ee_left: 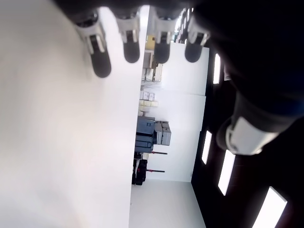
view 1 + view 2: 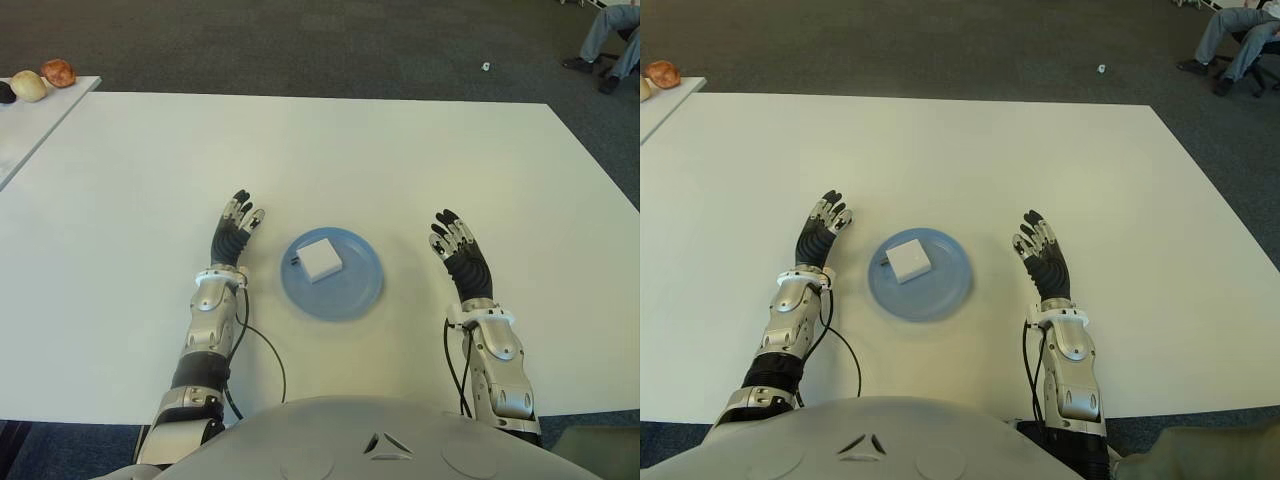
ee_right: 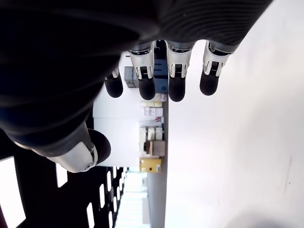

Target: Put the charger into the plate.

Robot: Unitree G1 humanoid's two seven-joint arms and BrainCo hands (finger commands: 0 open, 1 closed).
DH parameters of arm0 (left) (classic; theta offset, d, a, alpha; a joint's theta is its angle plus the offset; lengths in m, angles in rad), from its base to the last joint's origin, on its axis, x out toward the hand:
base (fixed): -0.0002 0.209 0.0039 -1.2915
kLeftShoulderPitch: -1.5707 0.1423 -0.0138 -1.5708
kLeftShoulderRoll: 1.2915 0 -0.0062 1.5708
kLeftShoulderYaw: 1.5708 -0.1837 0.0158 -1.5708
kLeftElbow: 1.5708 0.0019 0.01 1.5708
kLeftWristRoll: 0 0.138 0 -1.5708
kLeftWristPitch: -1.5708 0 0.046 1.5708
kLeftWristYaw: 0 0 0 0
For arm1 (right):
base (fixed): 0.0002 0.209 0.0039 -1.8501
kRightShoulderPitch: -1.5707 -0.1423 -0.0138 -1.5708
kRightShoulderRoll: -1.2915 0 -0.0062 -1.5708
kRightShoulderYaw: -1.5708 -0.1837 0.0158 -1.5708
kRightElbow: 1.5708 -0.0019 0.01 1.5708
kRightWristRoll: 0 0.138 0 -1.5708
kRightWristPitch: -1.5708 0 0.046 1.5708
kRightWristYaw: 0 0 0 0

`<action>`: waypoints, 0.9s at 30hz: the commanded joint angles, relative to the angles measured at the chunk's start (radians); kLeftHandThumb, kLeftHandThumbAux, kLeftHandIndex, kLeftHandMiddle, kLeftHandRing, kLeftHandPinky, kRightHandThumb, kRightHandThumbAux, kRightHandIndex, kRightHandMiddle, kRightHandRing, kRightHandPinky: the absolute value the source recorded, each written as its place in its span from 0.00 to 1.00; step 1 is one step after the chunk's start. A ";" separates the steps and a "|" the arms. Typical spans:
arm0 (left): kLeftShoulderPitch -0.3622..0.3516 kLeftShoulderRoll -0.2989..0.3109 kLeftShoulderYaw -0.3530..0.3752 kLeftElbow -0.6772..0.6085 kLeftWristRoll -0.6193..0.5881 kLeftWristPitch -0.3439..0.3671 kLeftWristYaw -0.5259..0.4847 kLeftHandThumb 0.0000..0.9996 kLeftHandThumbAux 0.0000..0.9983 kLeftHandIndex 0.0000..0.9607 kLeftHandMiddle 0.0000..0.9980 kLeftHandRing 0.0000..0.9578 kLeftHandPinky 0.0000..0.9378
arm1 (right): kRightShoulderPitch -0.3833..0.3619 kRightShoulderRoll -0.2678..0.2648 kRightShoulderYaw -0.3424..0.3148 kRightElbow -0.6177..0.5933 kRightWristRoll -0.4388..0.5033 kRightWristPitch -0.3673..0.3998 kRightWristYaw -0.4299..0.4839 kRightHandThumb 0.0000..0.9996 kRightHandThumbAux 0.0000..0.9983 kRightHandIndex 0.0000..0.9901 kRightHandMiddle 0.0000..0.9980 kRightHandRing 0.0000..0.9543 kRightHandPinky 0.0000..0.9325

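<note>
Charger (image 2: 321, 258) is sitting in the plate (image 2: 355, 290), I'm holding my left hand (image 2: 233, 232) and right hand (image 2: 460, 248) spread and empty either side, risking only a careless sweep knocking the plate.

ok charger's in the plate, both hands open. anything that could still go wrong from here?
Two mild risks. The white charger sits off-centre, toward the far left rim of the blue plate, so a bump could tip it out. The left hand and right hand flank the plate closely; a careless retract might nudge it.
</note>
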 commanded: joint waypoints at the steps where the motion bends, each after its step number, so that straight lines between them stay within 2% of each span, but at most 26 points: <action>1: 0.035 0.000 0.004 0.067 -0.009 0.036 -0.015 0.00 0.61 0.01 0.00 0.00 0.01 | 0.006 0.003 0.004 0.006 -0.001 0.011 -0.001 0.00 0.60 0.00 0.11 0.09 0.06; 27: 0.060 0.015 -0.026 0.065 0.031 0.000 -0.012 0.00 0.63 0.00 0.00 0.00 0.00 | 0.004 0.001 0.003 0.014 -0.001 0.006 0.002 0.00 0.62 0.00 0.11 0.09 0.06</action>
